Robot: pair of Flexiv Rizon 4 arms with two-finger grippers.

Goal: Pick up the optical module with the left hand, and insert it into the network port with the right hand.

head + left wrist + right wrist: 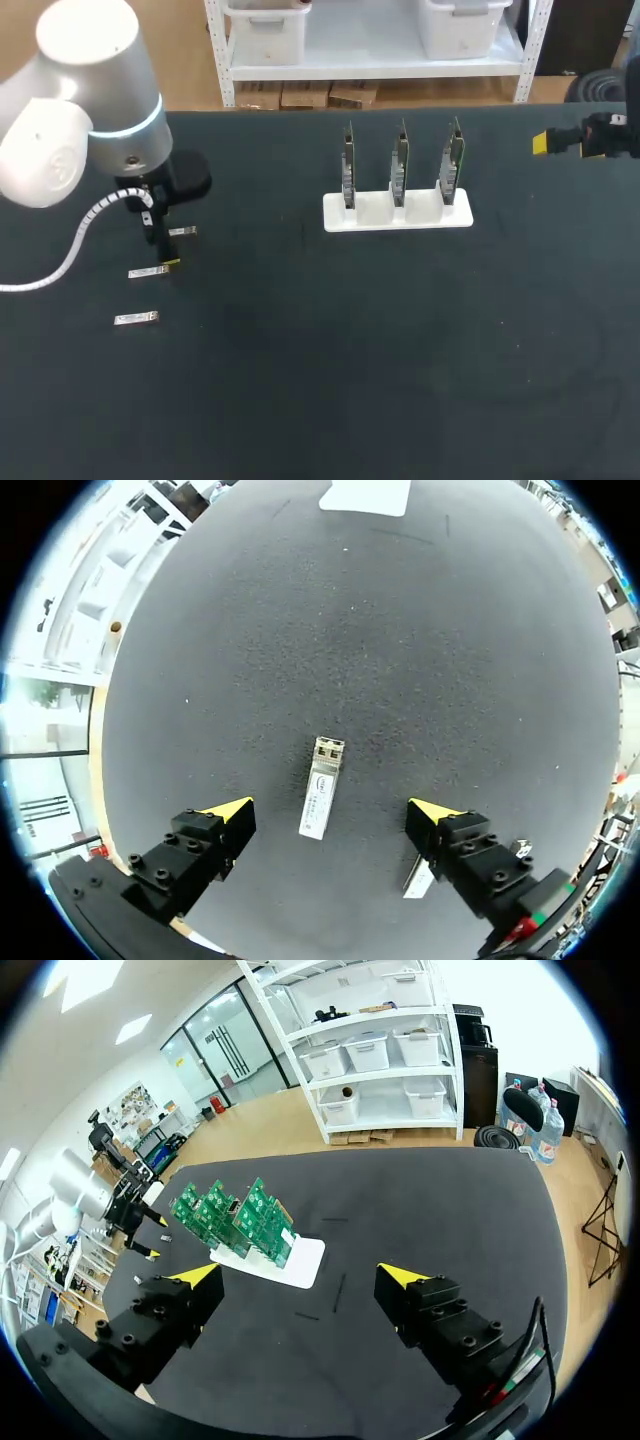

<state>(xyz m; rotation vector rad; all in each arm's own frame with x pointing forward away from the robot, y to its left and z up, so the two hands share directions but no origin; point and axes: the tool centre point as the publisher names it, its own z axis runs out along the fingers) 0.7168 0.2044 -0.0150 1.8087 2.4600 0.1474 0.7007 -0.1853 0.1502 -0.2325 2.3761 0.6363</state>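
Left tool [330, 815] spread wide and empty, poised over the optical module [322, 800], which lies flat on the bench [400, 660] between the yellow tips, touched by neither. Step in hand, by judgement: the grasp. Lower straight, centred across the module's long sides, and close only once level with its body. Avoid nudging the second module [418, 880] beside one finger. Right tool [298, 1278] likewise wide open, holding nothing, well apart from the white stand [285, 1260] of upright boards [235, 1222].
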